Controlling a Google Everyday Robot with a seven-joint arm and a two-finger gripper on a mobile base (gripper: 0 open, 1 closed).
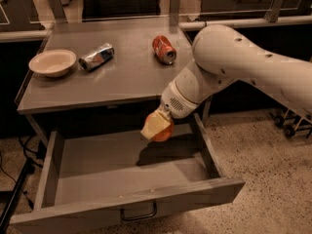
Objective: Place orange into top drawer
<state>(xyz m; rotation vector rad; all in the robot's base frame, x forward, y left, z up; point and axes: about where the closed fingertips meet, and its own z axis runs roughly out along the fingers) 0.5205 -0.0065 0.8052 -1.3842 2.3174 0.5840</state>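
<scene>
Our gripper (156, 127) is in the middle of the frame, just under the front edge of the table (122, 89). Its two pale fingers are closed around the orange (165, 135), so we are holding it. Mostly the lower right part of the orange peeks out from under the fingers.

The top drawer (97, 177) is pulled open and fills the lower half of the frame. Its dark handle (139, 215) is at the bottom edge.

What matters now is this: the drawer floor lies straight below the orange. The orange hangs over the back right part of the drawer, inside its walls, close to the right wall but apart from it. A dark shadow sits on the floor just under the orange. It looks like the orange is a little above the floor and not touching it, but that is hard to tell from this angle.

We think the next move is simply down, then let go. The orange is round, so it may roll once it is free.

On the table, well apart from us, are a bowl (52, 63), a silver can (96, 56) and a red soda can (164, 49).
</scene>
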